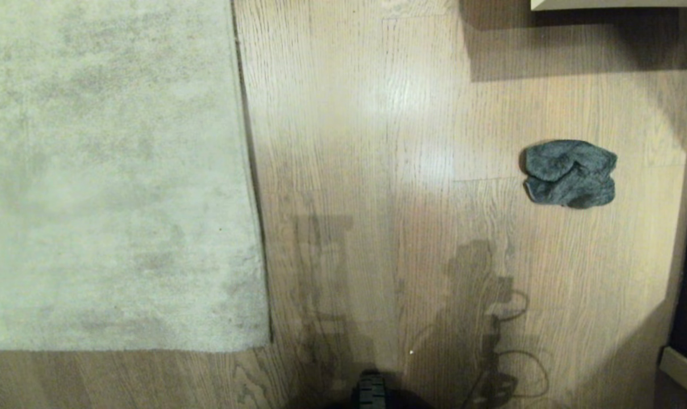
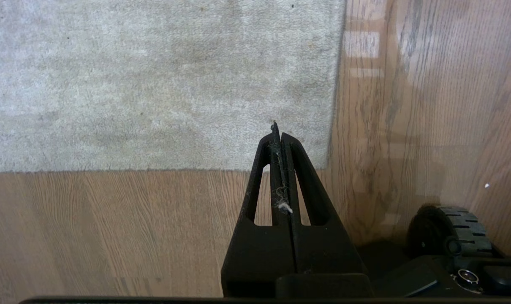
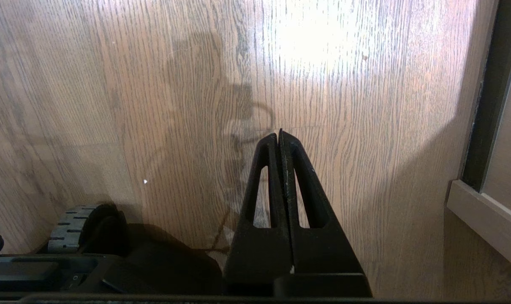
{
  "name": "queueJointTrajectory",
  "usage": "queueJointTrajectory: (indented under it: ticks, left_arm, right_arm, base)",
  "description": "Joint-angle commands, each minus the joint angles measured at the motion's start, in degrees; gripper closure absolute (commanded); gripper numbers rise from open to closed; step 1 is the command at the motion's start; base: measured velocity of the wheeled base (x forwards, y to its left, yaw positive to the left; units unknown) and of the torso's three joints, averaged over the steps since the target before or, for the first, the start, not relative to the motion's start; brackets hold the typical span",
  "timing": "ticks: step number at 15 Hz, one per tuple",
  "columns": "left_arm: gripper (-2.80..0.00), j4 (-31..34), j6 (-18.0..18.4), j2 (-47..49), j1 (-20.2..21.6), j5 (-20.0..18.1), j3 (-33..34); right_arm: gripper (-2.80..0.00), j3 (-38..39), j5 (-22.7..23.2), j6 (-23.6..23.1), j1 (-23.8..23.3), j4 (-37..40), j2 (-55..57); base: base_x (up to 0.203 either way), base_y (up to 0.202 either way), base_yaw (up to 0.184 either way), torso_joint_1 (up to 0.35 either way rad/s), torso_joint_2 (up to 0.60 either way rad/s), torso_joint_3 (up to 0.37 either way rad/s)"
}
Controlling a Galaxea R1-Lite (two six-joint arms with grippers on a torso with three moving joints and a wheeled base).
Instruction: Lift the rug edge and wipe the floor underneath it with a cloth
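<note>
The pale mottled rug [image 1: 110,170] lies flat over the left half of the head view, its near right corner [image 1: 264,341] down on the wood floor [image 1: 377,142]. A dark grey-teal cloth [image 1: 570,173] sits crumpled on the floor at the right. Neither arm shows in the head view. My left gripper [image 2: 278,131] hangs shut and empty above the rug's [image 2: 154,84] near corner, with only lint on its fingers. My right gripper [image 3: 279,137] hangs shut and empty over bare floor [image 3: 344,84]; the cloth is out of that view.
A pale cabinet or furniture base [image 1: 610,4] casts a shadow at the back right. A dark panel and a light ledge [image 1: 684,369] run along the right edge. My base wheel [image 1: 371,392] shows at the bottom, with arm shadows on the floor ahead of it.
</note>
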State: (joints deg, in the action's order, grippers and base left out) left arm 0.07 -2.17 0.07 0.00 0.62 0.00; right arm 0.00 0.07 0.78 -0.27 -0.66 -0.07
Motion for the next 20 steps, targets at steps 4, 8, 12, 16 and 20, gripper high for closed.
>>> queueJointTrajectory:
  ticks: [4,8,12,16,20]
  left_arm:
    - [0.0,0.01,-0.03,0.01,0.0,0.08,0.0]
    - [0.0,0.01,-0.03,0.01,0.0,0.08,0.0]
    - [0.0,0.01,-0.03,0.01,0.0,0.08,0.0]
    - [0.0,0.01,-0.03,0.01,0.0,0.08,0.0]
    - [0.0,0.01,-0.03,0.01,0.0,-0.01,0.0]
  right_arm:
    - [0.0,0.0,0.01,0.01,0.0,-0.04,0.07]
    - [0.0,0.0,0.01,0.01,0.0,-0.04,0.07]
    - [0.0,0.0,0.01,0.01,0.0,-0.04,0.07]
    - [0.0,0.0,0.01,0.01,0.0,-0.04,0.07]
    - [0.0,0.0,0.01,0.01,0.0,-0.04,0.07]
  base:
    - [0.0,0.0,0.0,0.0,0.0,0.0]
    - [0.0,0.0,0.0,0.0,0.0,0.0]
    - [0.0,0.0,0.0,0.0,0.0,0.0]
    - [0.0,0.0,0.0,0.0,0.0,0.0]
    - [0.0,0.0,0.0,0.0,0.0,0.0]
